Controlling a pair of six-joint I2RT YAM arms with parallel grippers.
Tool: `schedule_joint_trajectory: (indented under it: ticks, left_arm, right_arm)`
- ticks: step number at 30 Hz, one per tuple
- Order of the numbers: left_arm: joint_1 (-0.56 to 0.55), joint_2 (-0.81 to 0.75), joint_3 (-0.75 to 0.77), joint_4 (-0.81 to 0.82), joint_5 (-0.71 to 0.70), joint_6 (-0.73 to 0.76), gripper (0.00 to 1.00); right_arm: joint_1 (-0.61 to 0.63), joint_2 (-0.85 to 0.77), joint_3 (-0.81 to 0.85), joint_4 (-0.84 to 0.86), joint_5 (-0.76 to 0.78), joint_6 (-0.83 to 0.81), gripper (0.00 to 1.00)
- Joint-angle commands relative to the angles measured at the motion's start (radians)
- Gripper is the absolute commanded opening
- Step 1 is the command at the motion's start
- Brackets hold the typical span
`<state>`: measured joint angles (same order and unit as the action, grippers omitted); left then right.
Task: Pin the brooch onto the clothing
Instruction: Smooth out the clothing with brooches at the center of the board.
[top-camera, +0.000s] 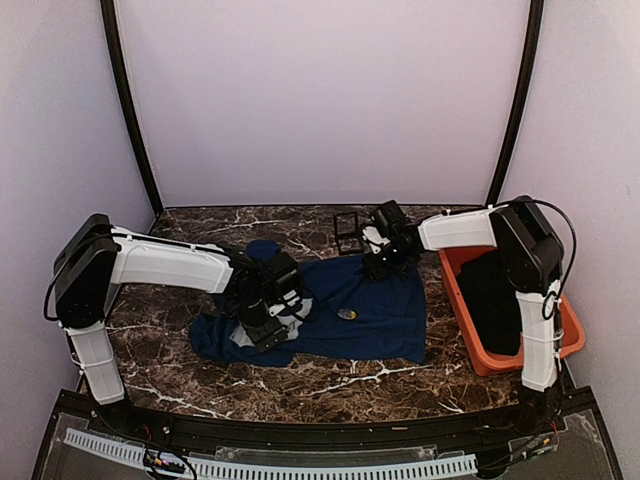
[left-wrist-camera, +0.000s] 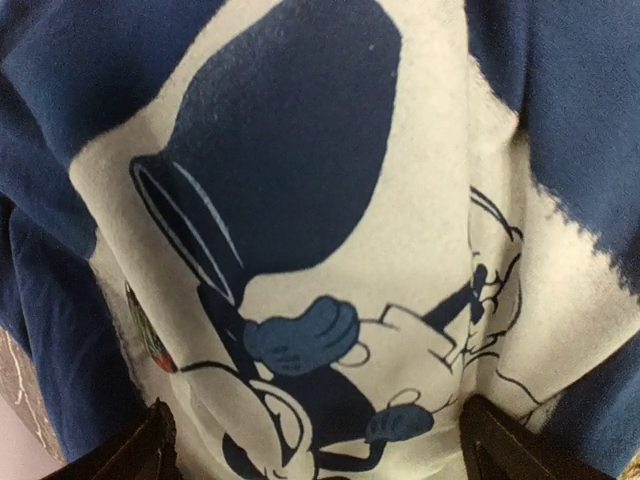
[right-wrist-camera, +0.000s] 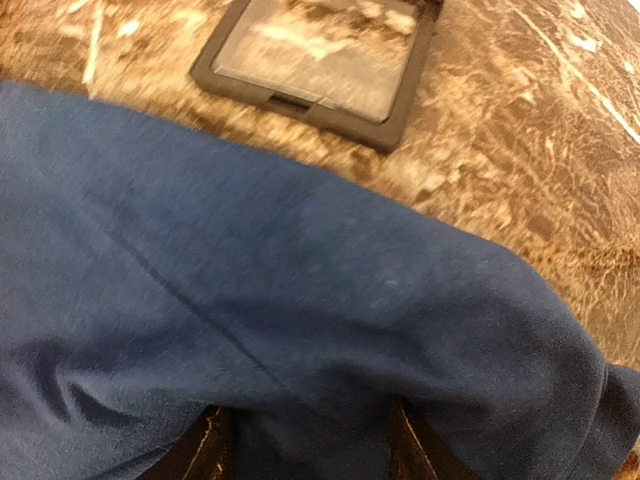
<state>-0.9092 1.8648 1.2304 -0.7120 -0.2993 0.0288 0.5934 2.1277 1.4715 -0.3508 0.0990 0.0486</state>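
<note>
Just off the far edge of the T-shirt (top-camera: 370, 305), a black case (top-camera: 347, 232) is lying open on the marbled table (top-camera: 300, 380). Right of the T-shirt an orange bin (top-camera: 470, 345) is standing with a black garment (top-camera: 490, 295) piled in it. You are working over a navy T-shirt that is lying spread out but rumpled, its left side bunched up. The brooch (top-camera: 346, 314) is lying loose near the T-shirt's middle, small and round, apart from both tools. Your left gripper (top-camera: 262, 318) is sitting on the T-shirt's left part, over the pale cartoon print (left-wrist-camera: 430, 200), and its arm is covering much of that side. Its fingers (left-wrist-camera: 150, 450) are standing wide apart with the printed cloth lying between them, nothing pinched. Your right gripper (top-camera: 380, 262) is reaching to the T-shirt's far edge, just short of the black case, and its fingers (right-wrist-camera: 205, 450) are drawn partway together on a raised fold of blue cloth, though that view is blurred.
</note>
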Motion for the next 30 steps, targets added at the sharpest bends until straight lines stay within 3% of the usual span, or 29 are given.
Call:
schedule_joint_trajectory:
  ticks: [1,8,13,19,26,30]
  left_arm:
    - [-0.009,-0.037,-0.089,-0.188,0.037,0.031,0.99]
    - [-0.009,-0.06,-0.118,-0.206,0.027,0.038,0.99]
    - [-0.008,-0.076,-0.021,-0.151,0.036,0.024,0.99]
    - [-0.008,-0.124,0.134,-0.084,0.026,0.029,0.99]
    - [0.01,-0.095,0.273,-0.025,0.064,0.069,0.99]
    - [0.142,-0.021,0.422,-0.04,0.206,0.051,0.99]
  right_arm:
    - [-0.068,0.089,0.015,-0.028,0.022,0.016,0.5]
    - [-0.073,0.109,0.084,-0.03,0.005,-0.042,0.49]
    - [-0.047,-0.049,0.025,-0.015,-0.048,-0.042,0.49]
    - [-0.029,-0.192,0.034,-0.142,-0.049,-0.032,0.51]
    - [0.044,-0.435,-0.123,-0.179,-0.083,0.011,0.53]
    - [0.136,-0.558,-0.272,-0.158,-0.058,0.051,0.53]
